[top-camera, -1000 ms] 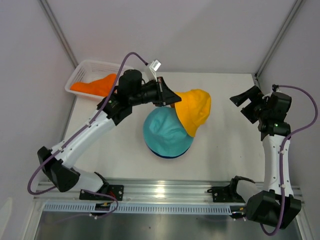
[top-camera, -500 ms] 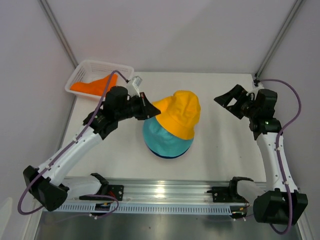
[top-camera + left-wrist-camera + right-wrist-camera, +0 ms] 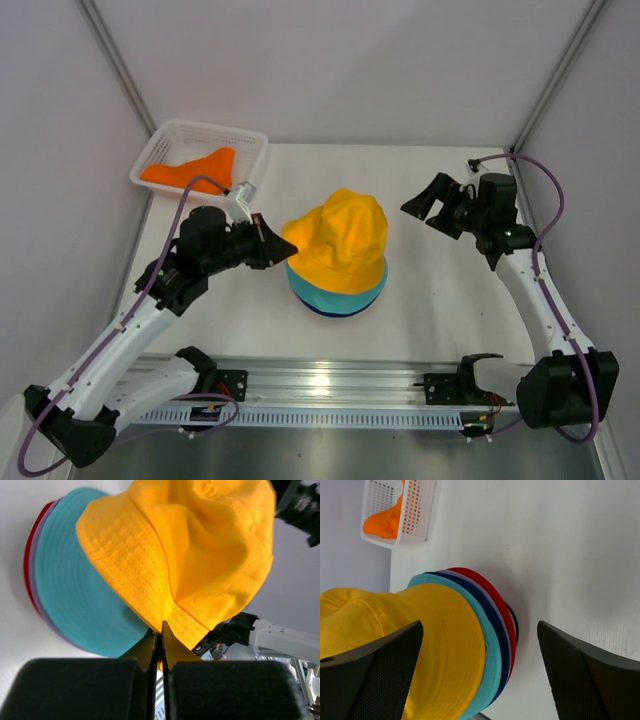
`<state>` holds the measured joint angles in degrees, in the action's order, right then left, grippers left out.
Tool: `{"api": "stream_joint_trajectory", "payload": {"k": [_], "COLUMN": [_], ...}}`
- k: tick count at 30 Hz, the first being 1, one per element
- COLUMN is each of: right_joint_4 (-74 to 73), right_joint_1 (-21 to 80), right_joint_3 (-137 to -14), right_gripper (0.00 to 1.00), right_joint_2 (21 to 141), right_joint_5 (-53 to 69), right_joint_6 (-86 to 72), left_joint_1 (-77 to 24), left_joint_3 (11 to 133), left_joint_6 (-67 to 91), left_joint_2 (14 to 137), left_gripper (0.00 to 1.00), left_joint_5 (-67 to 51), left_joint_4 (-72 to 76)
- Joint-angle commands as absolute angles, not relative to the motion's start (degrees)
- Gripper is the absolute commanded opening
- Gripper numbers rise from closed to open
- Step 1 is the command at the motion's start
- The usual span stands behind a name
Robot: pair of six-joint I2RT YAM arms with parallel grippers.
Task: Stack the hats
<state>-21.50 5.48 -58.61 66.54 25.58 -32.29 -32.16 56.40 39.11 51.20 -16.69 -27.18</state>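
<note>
The yellow hat point(image 3: 340, 232) has moved over the teal hat point(image 3: 338, 293) to top the pile; the left gripper point(image 3: 284, 245) pinches its brim. The right gripper point(image 3: 425, 207) waits, fingers wide apart.

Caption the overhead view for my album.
Left end effector grips the yellow hat over the stack; right end effector open.

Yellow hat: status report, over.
Left claw shut on yellow hat brim. Hat hangs above teal hat, not yet released. Right claw open, off to the side. Orange hat in basket.
</note>
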Motion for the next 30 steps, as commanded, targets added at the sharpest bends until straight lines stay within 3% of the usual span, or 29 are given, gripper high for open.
{"api": "stream_joint_trajectory", "payload": {"k": [1, 7, 12, 18, 28, 30], "right_joint_4": [-19.4, -20.0, -19.2, -15.5, -12.1, -12.4], "right_joint_1": [6.9, 8.6, 9.1, 11.1, 12.4, 13.3], "right_joint_3": [-61.5, -61.3, -60.4, -57.9, -54.4, -54.1], "right_gripper": [0.99, 0.99, 0.99, 0.99, 0.71, 0.70], "right_joint_2": [67.2, 67.5, 67.4, 68.0, 61.1, 61.5], "right_joint_5": [23.9, 22.4, 22.1, 26.7, 31.6, 32.4], "right_joint_6": [-31.4, -31.8, -33.7, -38.0, -41.7, -41.5], "left_joint_1": [-31.1, -29.8, -29.8, -29.7, -29.8, -29.8], "left_joint_3": [52.7, 42.0, 32.4, 35.1, 35.8, 36.3], "left_joint_6": [40.1, 45.6, 47.0, 43.9, 45.9, 45.9], "left_joint_2": [49.0, 51.1, 53.4, 53.4, 56.5, 56.9], "left_gripper": [0.01, 0.01, 0.01, 0.01, 0.01, 0.01], "left_joint_5": [-14.1, -12.2, -16.3, -16.5, -19.7, -20.0], "left_joint_4": [-30.0, -25.9, -14.2, -12.1, -4.9, -4.5]}}
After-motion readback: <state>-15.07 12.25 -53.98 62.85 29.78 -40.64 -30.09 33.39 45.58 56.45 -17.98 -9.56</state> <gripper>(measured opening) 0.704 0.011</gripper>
